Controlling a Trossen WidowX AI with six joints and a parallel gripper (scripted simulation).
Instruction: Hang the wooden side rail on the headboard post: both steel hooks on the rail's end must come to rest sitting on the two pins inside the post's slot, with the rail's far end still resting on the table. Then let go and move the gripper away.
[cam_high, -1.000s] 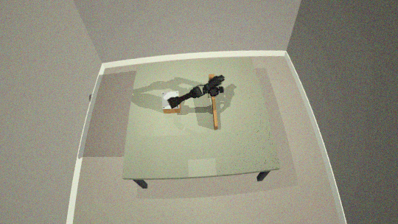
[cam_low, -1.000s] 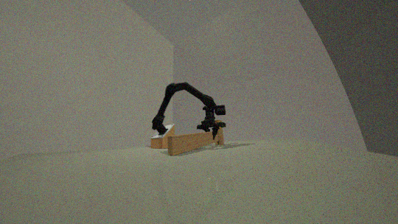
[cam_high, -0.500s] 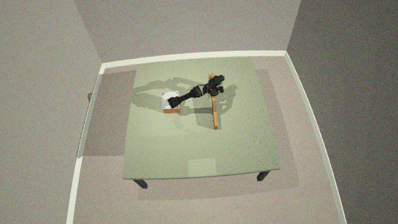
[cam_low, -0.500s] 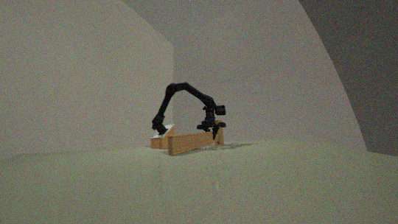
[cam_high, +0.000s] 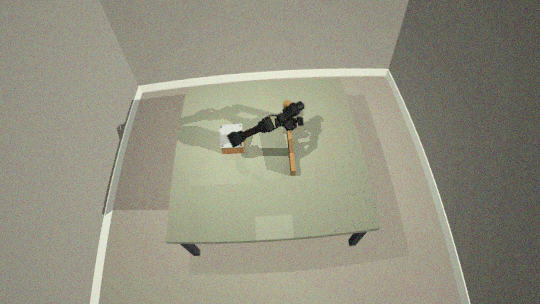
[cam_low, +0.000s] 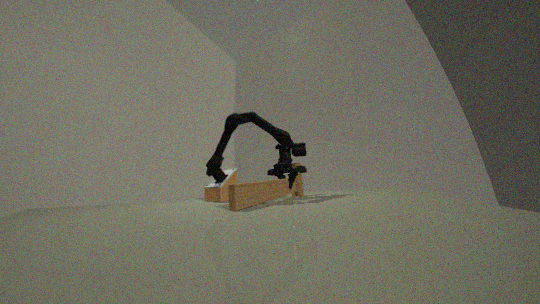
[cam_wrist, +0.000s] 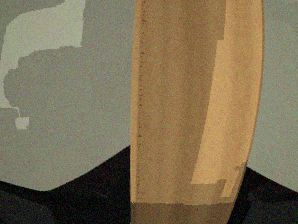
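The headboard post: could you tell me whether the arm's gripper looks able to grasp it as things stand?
Probably not: the black gripper is closed on the long wooden side rail, beside the wooden post.

wooden rail (cam_high: 292, 155) (cam_low: 257, 193) (cam_wrist: 180, 100) | on edge, between fingers (cam_low: 292, 181) | post (cam_low: 301, 185): upright, near gripped end
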